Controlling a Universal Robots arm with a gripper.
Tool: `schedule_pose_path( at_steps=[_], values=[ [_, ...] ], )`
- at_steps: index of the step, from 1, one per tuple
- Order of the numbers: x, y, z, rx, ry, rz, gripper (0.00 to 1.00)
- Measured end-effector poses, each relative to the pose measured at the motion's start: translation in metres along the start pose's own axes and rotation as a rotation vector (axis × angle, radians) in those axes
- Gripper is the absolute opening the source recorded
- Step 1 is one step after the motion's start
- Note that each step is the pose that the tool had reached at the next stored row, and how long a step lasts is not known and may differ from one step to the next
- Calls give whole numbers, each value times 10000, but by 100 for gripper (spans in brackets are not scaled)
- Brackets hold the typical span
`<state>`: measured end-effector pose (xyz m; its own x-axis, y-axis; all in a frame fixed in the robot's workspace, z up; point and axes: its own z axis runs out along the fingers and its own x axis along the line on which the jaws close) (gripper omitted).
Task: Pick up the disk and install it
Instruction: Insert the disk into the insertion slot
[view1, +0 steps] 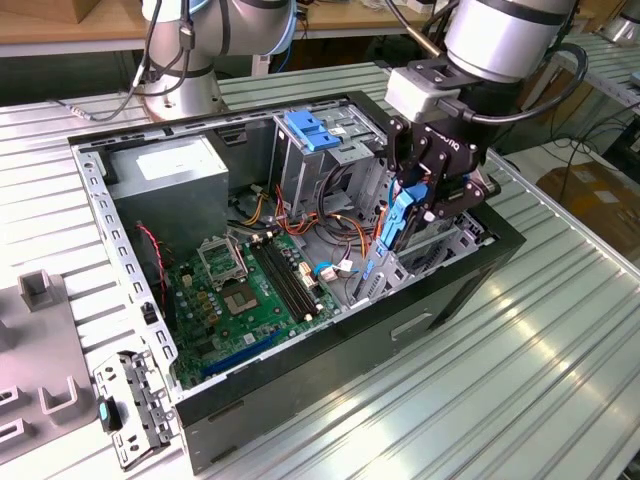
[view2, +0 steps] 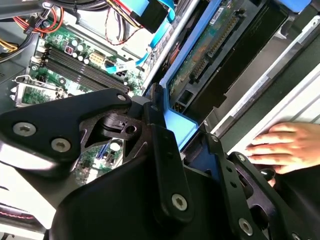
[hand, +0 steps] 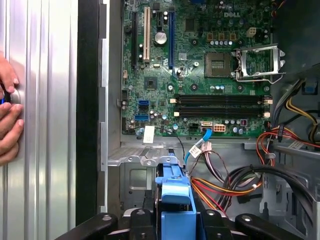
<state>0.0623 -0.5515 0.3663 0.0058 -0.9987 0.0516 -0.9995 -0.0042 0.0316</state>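
My gripper (view1: 428, 205) is shut on the disk (view1: 399, 228) and holds it on edge, blue side rail outward, over the drive bay at the end of the open computer case (view1: 300, 410) on the exterior view's right. In the second wrist view the disk (view2: 210, 47) shows its green circuit-board underside and a blue rail, clamped by the black fingers (view2: 160, 135). In the first wrist view the disk's blue rail (hand: 175, 192) rises from my gripper (hand: 176, 224) above the bay's grey metal floor.
Inside the case are the green motherboard (view1: 250, 290), a grey power supply (view1: 170, 170), a metal drive cage with a blue tab (view1: 315, 130) and loose coloured cables (hand: 225, 185). A person's hand (view2: 287, 147) rests by the case on the ribbed table (hand: 40, 100). Grey fixtures (view1: 40, 340) sit at the exterior view's left.
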Motion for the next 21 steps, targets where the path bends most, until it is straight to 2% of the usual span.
schedule_pose_path(
  at_steps=[3,8,10,15,21],
  values=[
    [-4,-2,69,6,3,-1,37],
    [-4,-3,70,6,4,-1,38],
    [-4,-3,70,6,5,0,51],
    [-4,-2,69,5,8,0,49],
    [-4,-3,69,5,11,0,12]
  ],
)
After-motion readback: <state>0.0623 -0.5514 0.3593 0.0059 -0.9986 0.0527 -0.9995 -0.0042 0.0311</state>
